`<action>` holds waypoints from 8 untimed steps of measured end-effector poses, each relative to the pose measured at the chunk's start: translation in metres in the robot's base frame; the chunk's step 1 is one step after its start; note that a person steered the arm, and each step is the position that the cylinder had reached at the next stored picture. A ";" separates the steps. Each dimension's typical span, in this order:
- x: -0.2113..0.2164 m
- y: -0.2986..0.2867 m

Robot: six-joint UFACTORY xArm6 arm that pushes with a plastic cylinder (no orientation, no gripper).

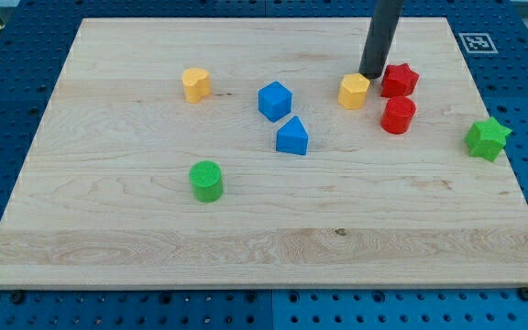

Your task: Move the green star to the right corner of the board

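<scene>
The green star (pixel 488 138) lies near the board's right edge, about mid-height in the view. My tip (pixel 371 75) rests on the board in the upper right part, between the yellow hexagon (pixel 354 92) to its lower left and the red star (pixel 399 80) to its right. The tip is far to the left of and above the green star. The rod rises out of the view's top.
A red cylinder (pixel 398 115) sits just below the red star. A blue cube (pixel 274 101) and a blue triangle (pixel 291 137) lie at the centre. A yellow block (pixel 195 84) is at the upper left, a green cylinder (pixel 206 181) at the lower left. The wooden board (pixel 264 247) lies on a blue perforated table.
</scene>
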State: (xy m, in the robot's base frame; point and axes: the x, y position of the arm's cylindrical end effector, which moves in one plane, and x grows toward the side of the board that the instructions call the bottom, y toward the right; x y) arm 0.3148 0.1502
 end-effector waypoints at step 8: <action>0.014 0.095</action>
State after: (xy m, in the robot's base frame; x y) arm 0.3288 0.2455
